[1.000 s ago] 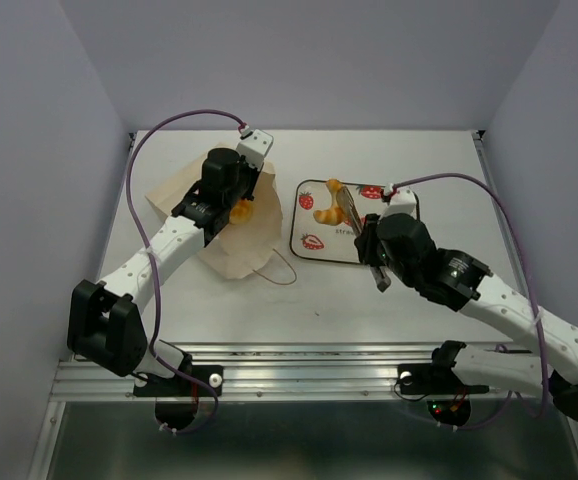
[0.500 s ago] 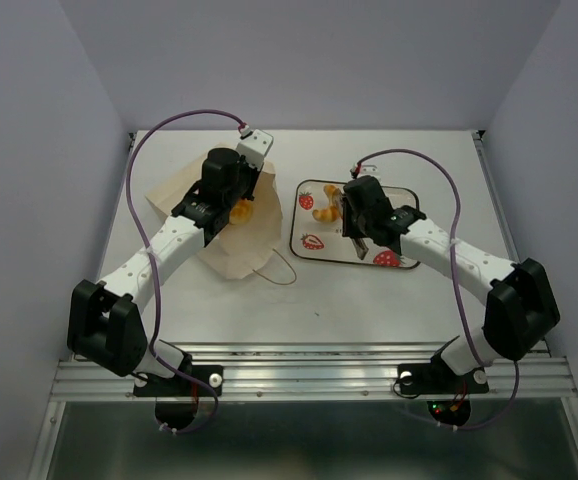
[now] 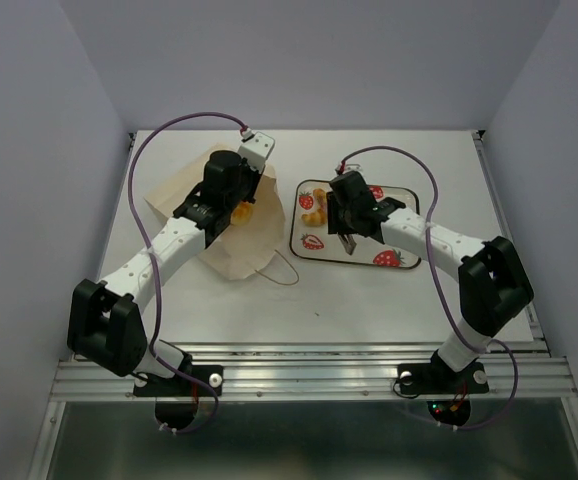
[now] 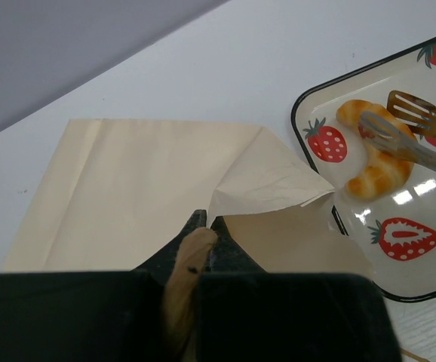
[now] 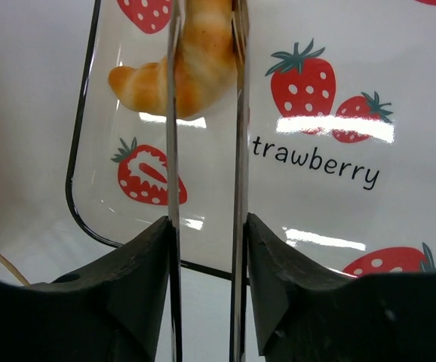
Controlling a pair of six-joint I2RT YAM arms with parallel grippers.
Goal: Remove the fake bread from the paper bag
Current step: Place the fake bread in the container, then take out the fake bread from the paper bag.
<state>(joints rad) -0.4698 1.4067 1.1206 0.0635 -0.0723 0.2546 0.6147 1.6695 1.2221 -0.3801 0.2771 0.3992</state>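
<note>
One croissant point(image 4: 376, 162) is out of the bag point(image 4: 127, 181), then?
— Yes. It lies in the far-left corner of the tray point(image 5: 422, 204). The tray sits mid-table point(image 3: 369, 300), a little toward the far edge. The bag lies flat between it and the left edge, mouth facing the tray.
And the right gripper point(image 4: 376, 109)?
— Over that croissant. The arms of the metal tongs it holds stand a narrow gap apart, the croissant's thick part between them and one horn poking past an arm. Clamped or only straddling, I cannot tell.
The left gripper point(image 4: 201, 223)?
— Pinched tight on the bag's upper lip, which rises to its tips.
Anything else in the bag?
— An orange piece point(image 3: 241, 212) shows at the mouth, right beside the left gripper.
</note>
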